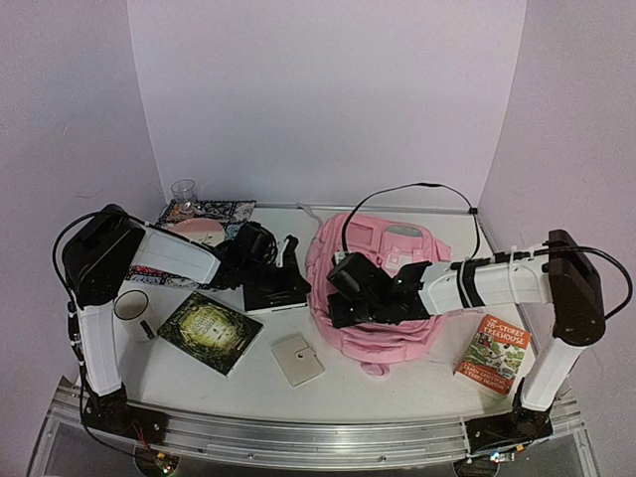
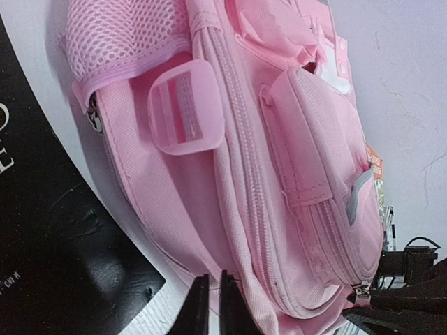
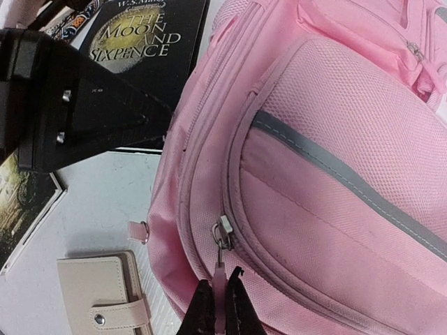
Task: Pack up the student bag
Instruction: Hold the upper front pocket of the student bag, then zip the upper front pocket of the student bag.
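Observation:
The student bag (image 1: 390, 343) is a pale-pink backpack lying front-up at the table's middle right. It fills the left wrist view (image 2: 279, 153) and the right wrist view (image 3: 335, 139). My right gripper (image 1: 338, 303) is over the bag's near-left part and, in its wrist view (image 3: 221, 303), is shut on the pink zipper pull (image 3: 221, 279) of a front pocket. My left gripper (image 1: 296, 260) is at the bag's left edge. In its wrist view (image 2: 209, 301) the jaws are nearly closed, pinching the bag's side fabric.
A black book (image 1: 276, 293) lies beside the bag's left side, also in the right wrist view (image 3: 140, 42). There are also a dark green book (image 1: 209, 331), a cream wallet (image 1: 297, 359), a mug (image 1: 131, 306), a clear cup (image 1: 183, 191), and a colourful book (image 1: 494, 355) at the right.

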Controlling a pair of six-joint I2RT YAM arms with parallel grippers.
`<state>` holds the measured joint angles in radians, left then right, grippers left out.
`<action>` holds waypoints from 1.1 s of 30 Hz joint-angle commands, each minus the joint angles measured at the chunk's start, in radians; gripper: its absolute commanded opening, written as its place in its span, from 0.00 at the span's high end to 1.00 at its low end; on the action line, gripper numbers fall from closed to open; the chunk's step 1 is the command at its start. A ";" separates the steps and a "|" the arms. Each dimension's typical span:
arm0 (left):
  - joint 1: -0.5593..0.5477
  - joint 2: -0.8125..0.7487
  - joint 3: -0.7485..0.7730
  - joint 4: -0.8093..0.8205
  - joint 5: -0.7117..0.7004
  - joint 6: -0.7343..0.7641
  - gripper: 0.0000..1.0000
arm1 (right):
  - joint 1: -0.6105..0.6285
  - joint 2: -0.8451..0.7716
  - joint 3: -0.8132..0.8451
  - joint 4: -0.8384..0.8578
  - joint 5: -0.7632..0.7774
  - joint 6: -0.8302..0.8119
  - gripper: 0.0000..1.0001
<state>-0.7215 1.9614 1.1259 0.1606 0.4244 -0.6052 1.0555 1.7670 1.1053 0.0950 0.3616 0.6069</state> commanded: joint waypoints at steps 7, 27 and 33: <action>-0.033 -0.029 0.028 0.041 0.007 -0.062 0.54 | 0.001 -0.025 0.066 -0.013 -0.011 -0.041 1.00; 0.017 0.011 0.075 0.118 0.071 -0.093 1.00 | -0.010 -0.132 -0.050 -0.047 0.004 -0.080 1.00; 0.117 0.027 0.149 0.039 0.083 -0.029 1.00 | -0.034 -0.244 -0.150 -0.128 0.026 -0.079 1.00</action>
<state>-0.7022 2.0068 1.1722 0.2242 0.5603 -0.7129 1.0387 1.6406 1.0041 0.0677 0.3425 0.5356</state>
